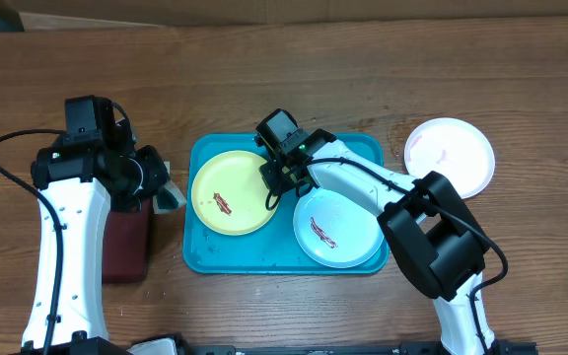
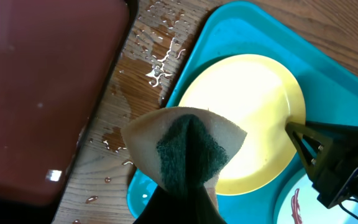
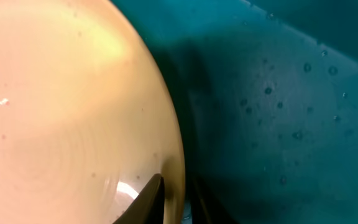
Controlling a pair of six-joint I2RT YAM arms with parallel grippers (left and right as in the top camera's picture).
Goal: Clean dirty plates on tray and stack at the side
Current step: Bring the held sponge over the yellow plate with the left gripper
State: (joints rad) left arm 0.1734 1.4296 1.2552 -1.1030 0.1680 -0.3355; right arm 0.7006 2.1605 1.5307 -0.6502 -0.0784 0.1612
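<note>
A yellow-green plate [image 1: 230,192] with a brown smear lies on the left half of the turquoise tray [image 1: 200,258]. Beside it on the tray is a pale mint-rimmed plate [image 1: 348,225], also smeared. A white plate [image 1: 450,156] sits on the table to the right of the tray. My right gripper [image 1: 272,187] is at the yellow-green plate's right rim. In the right wrist view its jaws pinch that rim [image 3: 176,186], one finger on top and one outside. My left gripper [image 1: 164,190] hovers by the tray's left edge, shut on a dark-green sponge [image 2: 188,149] left of the plate [image 2: 247,106].
A maroon tray [image 1: 126,247] lies left of the turquoise one, under my left arm. Water drops [image 2: 160,62] dot the wood between the two trays. The right arm's body reaches across the mint-rimmed plate.
</note>
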